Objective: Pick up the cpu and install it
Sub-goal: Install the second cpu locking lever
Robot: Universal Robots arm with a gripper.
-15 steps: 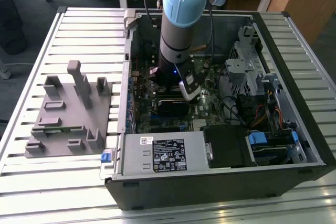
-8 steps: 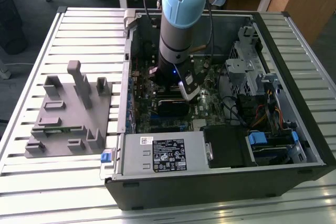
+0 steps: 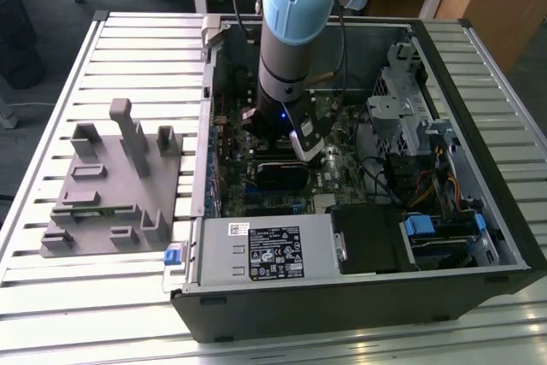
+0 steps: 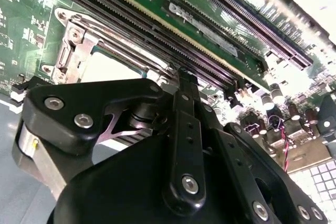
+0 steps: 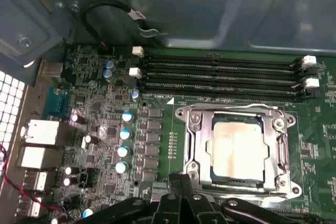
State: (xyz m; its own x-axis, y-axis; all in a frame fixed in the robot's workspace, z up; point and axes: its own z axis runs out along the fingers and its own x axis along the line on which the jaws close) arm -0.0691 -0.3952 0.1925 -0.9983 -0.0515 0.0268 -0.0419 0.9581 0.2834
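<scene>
- First wrist view has the cpu (image 5: 236,148) lying inside the metal socket frame (image 5: 191,145), so placing looks done.
- Claw (image 5: 181,182), at its 6 o'clock, is pressed together, holding nothing.

Daylight falls evenly across the open black computer case (image 3: 359,297) in the exterior view; glare whitens the green motherboard (image 4: 294,19) in the second wrist view, where the black gripper linkage (image 4: 157,161) looms soft, shadowed.
</scene>
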